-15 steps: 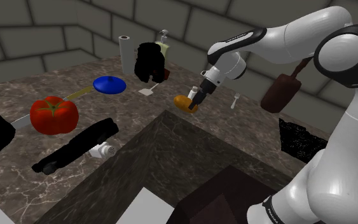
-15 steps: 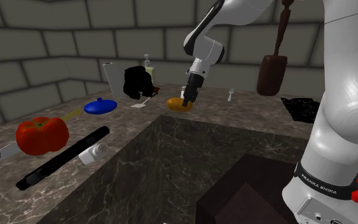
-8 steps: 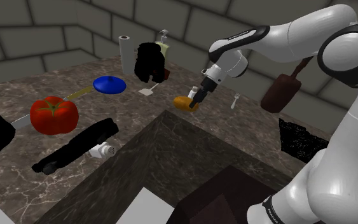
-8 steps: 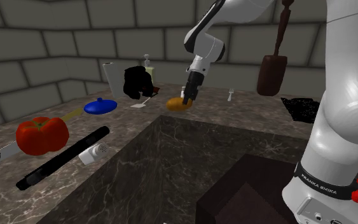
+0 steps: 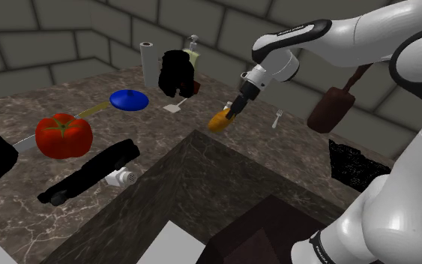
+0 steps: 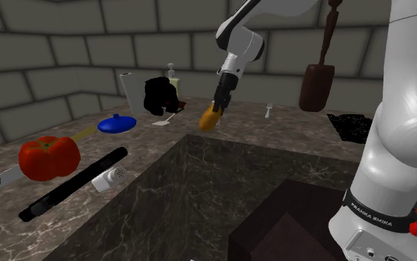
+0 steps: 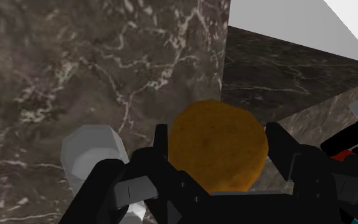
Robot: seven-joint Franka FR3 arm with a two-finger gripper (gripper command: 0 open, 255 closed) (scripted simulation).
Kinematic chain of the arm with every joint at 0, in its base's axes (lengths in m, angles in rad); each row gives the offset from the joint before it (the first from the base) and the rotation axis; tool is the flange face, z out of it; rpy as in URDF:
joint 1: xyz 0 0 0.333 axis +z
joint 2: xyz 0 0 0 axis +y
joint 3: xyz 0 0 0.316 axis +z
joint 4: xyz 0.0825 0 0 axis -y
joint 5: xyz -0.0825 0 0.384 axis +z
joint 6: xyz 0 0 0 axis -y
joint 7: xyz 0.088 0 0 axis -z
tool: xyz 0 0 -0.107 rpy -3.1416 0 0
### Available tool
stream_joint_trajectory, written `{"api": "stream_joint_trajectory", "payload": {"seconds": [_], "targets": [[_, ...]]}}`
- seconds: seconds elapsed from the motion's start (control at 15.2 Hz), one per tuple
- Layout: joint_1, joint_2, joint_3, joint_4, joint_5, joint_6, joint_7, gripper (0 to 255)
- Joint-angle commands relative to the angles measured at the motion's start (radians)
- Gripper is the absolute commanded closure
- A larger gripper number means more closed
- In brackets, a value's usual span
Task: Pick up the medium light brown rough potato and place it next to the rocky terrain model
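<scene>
In the shoulder view, a dark marbled stone desk [image 5: 22, 202] stands before grey block walls and bends around a deep recess. The hand [image 5: 234, 112] is closed on the orange-brown potato [image 5: 218, 120], which hangs tilted above the desk, close to the recess edge. Half a second earlier the potato lay on the stone; now it is lifted and the hand is higher.

In the second exterior view, the potato [image 6: 209, 119] hangs under the hand [image 6: 216, 109], free of the desk. A black lumpy object [image 6: 159, 96] stands to this view's left and a small fork [image 6: 269, 112] to its right, with bare stone around.

In the wrist view, both fingers press the sides of the potato [image 7: 219, 146]. A white cylinder [image 7: 91, 153] stands on the marble beside the hand [image 7: 217, 133].
</scene>
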Motion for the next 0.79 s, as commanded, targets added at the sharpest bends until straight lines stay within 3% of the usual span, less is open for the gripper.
{"api": "stream_joint_trajectory", "payload": {"seconds": [0.0, 0.73], "targets": [[0.001, -0.013, -0.002, 0.009, -0.01, -0.016, 0.013, 255], [0.003, -0.076, -0.01, 0.079, -0.059, -0.12, 0.091, 255]]}}
